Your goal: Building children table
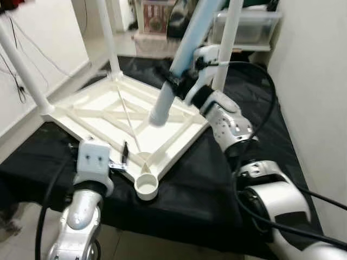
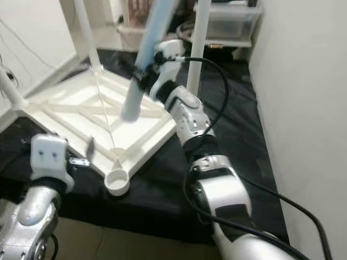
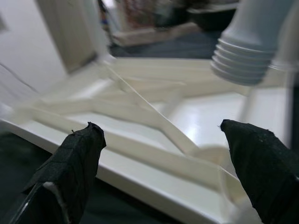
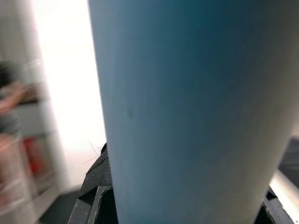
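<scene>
A white children's table top (image 1: 103, 116) lies upside down on a black cloth. Three white legs stand in its corners: one at the left (image 1: 21, 70), one at the far side (image 1: 108, 38) and one at the right (image 1: 227, 43). The near corner socket (image 1: 146, 187) is empty. My right gripper (image 1: 179, 81) is shut on a pale blue leg (image 1: 181, 54). The leg is tilted, with its threaded end (image 3: 243, 56) hanging just above the middle of the underside. My left gripper (image 3: 163, 154) stands open at the near edge, left of the empty socket, with nothing between its fingers.
The black cloth (image 1: 217, 184) covers a low platform that ends close in front of me. A white wall (image 1: 320, 81) runs along the right. A clear storage box (image 1: 246, 27) and shelves stand behind. Black cables (image 1: 260, 76) loop off my right arm.
</scene>
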`<state>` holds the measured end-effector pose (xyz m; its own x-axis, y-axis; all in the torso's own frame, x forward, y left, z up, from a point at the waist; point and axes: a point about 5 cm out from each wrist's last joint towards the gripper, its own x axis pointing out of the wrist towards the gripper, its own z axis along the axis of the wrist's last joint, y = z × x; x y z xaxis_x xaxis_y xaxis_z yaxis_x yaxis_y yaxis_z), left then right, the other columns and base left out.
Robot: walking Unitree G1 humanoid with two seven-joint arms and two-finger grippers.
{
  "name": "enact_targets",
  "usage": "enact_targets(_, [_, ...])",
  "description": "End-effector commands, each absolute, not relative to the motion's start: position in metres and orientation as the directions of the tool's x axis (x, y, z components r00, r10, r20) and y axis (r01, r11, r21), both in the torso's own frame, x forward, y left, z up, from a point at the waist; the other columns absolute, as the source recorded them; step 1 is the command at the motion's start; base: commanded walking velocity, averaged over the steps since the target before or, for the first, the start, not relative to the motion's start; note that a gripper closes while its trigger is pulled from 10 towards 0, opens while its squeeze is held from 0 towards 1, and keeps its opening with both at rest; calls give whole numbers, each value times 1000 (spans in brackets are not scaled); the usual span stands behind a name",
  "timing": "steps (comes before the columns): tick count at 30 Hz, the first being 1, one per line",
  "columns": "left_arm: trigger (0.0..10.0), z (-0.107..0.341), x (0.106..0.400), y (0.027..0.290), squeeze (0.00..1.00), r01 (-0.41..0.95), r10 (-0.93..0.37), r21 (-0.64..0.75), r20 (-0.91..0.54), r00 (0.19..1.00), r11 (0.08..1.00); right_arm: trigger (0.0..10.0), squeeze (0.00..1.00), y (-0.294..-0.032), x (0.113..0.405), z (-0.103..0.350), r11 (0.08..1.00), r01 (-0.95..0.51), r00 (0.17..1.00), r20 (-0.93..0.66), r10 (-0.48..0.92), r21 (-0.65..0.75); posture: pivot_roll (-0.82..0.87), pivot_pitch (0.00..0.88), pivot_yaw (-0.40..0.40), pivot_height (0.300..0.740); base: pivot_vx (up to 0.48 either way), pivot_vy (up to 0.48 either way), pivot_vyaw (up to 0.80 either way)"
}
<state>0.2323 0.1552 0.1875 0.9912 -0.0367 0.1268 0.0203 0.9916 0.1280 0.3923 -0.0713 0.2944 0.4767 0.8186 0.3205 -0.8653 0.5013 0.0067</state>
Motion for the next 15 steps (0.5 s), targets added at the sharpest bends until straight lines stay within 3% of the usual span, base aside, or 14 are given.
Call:
enact_targets(1, [10000,188,224,151,0,93,-107,111,127,986,989,10000,0,-73,390,292,393,-919,379,300,875,15,47,139,-29,734,0,0,0])
enact_targets(3, [10000,187,221,151,0,105,-118,107,120,986,989,10000,0,-75,390,292,370,-929,358,296,886,14,47,139,-29,734,0,0,0])
enact_targets(5, [10000,181,208,151,0,110,-116,76,84,990,991,10000,0,-77,386,289,232,-972,220,193,956,-43,60,169,-32,734,0,0,0])
enact_targets(7, [10000,180,205,150,0,108,-113,69,77,991,992,10000,0,-77,384,288,197,-979,185,167,968,-58,61,171,-33,734,0,0,0])
enact_targets(8, [10000,177,200,150,0,93,-96,56,65,993,994,10000,0,-73,379,285,100,-990,88,124,988,-95,67,181,-34,734,0,0,0])
enact_targets(9, [10000,176,197,148,0,90,-93,49,56,994,995,10000,0,-72,376,287,48,-995,36,134,990,-92,73,199,-36,734,0,0,0])
enact_targets(10, [10000,176,197,148,0,90,-93,49,56,994,995,10000,0,-72,376,287,48,-995,36,134,990,-92,73,199,-36,734,0,0,0])
enact_targets(11, [10000,174,193,146,0,87,-88,33,42,995,996,10000,0,-69,372,290,-29,-996,-42,157,987,-83,75,206,-36,734,0,0,0])
enact_targets(15, [10000,173,190,145,0,88,-89,26,38,995,996,10000,0,-69,371,292,-56,-995,-69,166,984,-80,77,215,-35,734,0,0,0])
